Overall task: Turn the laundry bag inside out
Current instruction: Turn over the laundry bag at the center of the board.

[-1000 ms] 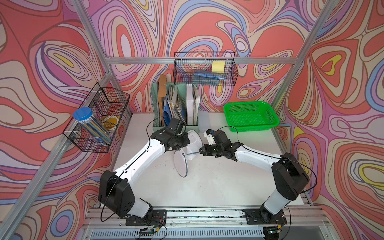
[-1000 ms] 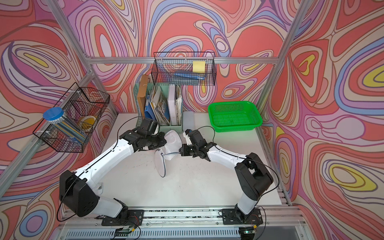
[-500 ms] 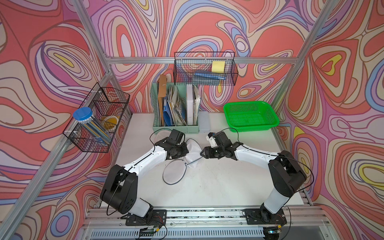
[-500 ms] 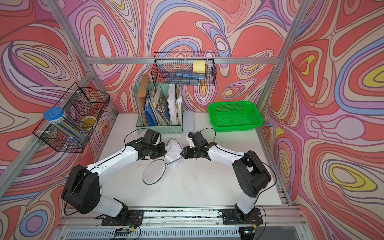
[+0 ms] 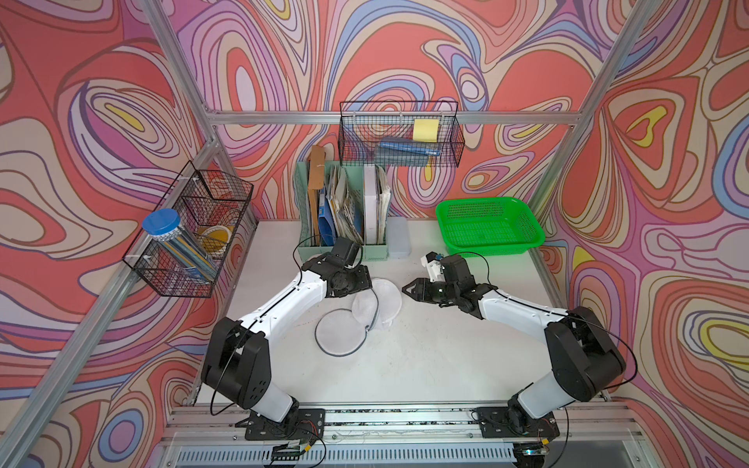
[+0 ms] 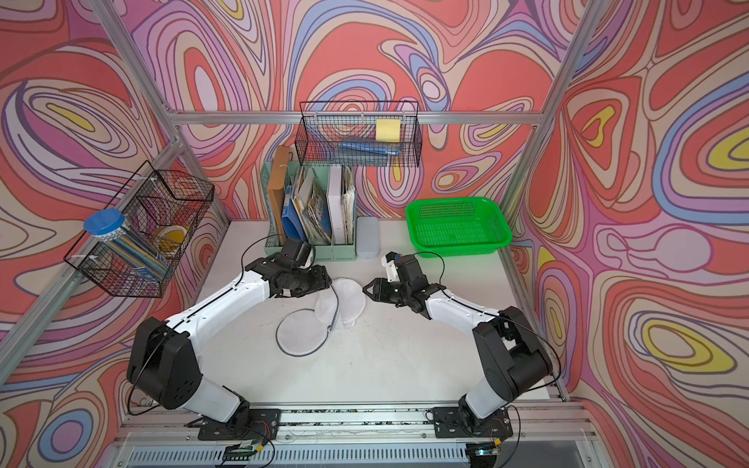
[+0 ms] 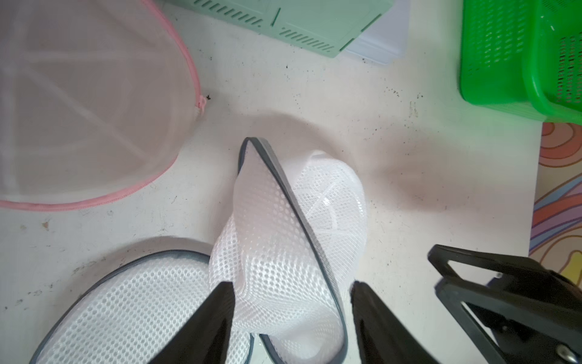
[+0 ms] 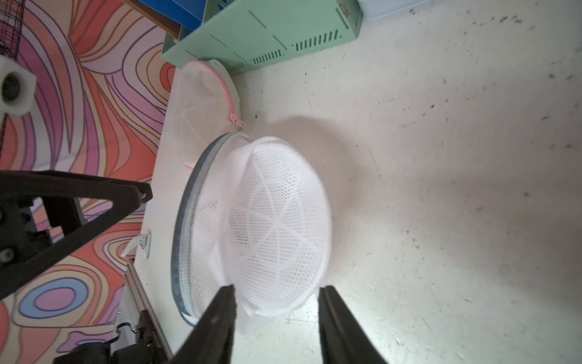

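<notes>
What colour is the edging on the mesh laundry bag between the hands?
Grey edging; it shows best in the left wrist view.

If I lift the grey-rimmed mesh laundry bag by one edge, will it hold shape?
Probably only partly: the grey rim looks like a springy hoop, but the mesh sags and folds. See-through netting, so likely very light.

White mesh laundry bag — grey-rimmed, half-folded — lies crumpled on the table.
</notes>
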`<control>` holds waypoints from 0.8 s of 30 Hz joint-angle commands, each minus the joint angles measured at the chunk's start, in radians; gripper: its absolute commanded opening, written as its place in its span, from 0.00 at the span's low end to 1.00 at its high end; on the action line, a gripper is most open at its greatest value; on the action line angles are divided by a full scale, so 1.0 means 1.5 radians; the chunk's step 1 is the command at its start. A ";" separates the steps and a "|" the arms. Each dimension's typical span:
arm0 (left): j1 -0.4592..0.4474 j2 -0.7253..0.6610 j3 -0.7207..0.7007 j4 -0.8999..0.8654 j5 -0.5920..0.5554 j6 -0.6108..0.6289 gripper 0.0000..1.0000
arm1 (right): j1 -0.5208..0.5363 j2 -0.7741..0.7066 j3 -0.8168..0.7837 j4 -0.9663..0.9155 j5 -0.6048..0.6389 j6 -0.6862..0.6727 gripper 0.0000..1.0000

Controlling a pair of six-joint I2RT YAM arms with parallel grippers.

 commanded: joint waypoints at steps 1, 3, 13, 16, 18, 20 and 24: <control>-0.018 0.024 0.053 -0.090 0.017 0.025 0.67 | -0.001 0.061 0.010 0.068 -0.044 0.038 0.26; -0.026 0.062 0.087 -0.140 -0.003 0.029 0.69 | 0.001 0.084 0.017 0.104 -0.062 0.060 0.23; -0.053 0.171 0.138 -0.194 -0.023 0.031 0.53 | 0.038 0.200 0.109 0.109 -0.101 0.071 0.19; -0.057 0.182 0.148 -0.204 -0.040 0.030 0.16 | 0.060 0.248 0.147 0.091 -0.110 0.077 0.17; -0.059 0.173 0.146 -0.194 -0.042 0.027 0.03 | 0.071 0.276 0.163 0.094 -0.117 0.082 0.13; -0.060 0.166 0.152 -0.192 -0.044 0.023 0.00 | 0.077 0.302 0.173 0.108 -0.121 0.095 0.12; -0.067 0.160 0.177 -0.190 -0.022 0.015 0.00 | 0.086 0.348 0.207 0.118 -0.140 0.111 0.09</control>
